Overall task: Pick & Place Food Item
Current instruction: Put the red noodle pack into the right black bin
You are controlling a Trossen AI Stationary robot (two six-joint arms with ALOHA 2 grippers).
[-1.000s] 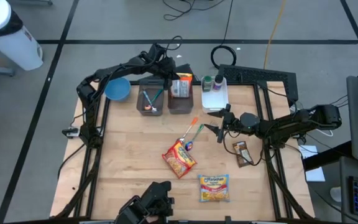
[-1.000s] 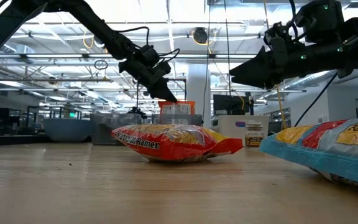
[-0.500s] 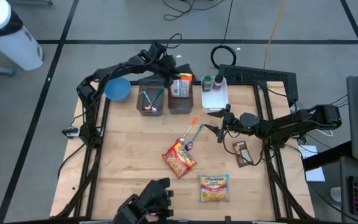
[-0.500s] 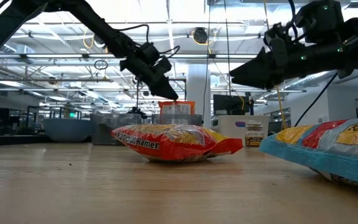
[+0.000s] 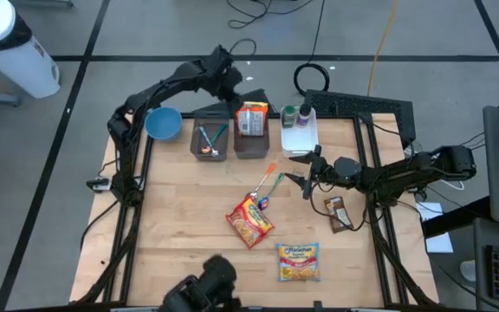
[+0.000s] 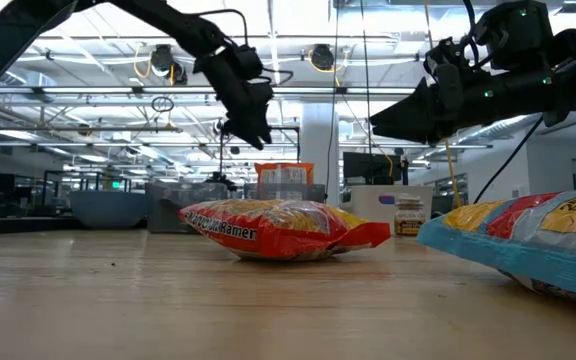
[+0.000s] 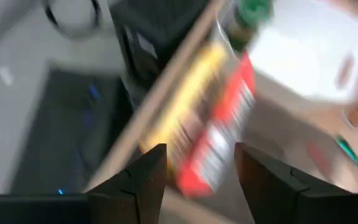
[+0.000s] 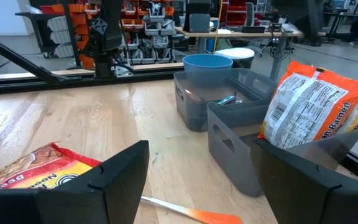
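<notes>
An orange ramen packet (image 5: 252,119) stands on end in the right-hand grey bin (image 5: 251,143) at the table's far edge, leaning on the bin's wall (image 8: 353,140). My left gripper (image 5: 230,85) hovers open above and just beyond it. In the left wrist view the packet (image 7: 219,124) shows blurred past the gripper (image 7: 197,174), clear of the fingers. My right gripper (image 5: 305,177) waits open and level over the table's right half. A red ramen packet (image 5: 249,221) and a blue-and-yellow one (image 5: 298,260) lie flat on the wood.
A second grey bin (image 5: 210,139) with utensils and a blue bowl (image 5: 164,123) stand left of the packet's bin. A white tub (image 5: 300,132) with jars is on its right. Loose utensils (image 5: 267,184) and a brown snack bar (image 5: 337,213) lie mid-table.
My left gripper has opened and let go of the orange packet. It has then risen away from the bin toward the far edge, rolling and tipping as it went. The packet stays standing in the bin.
</notes>
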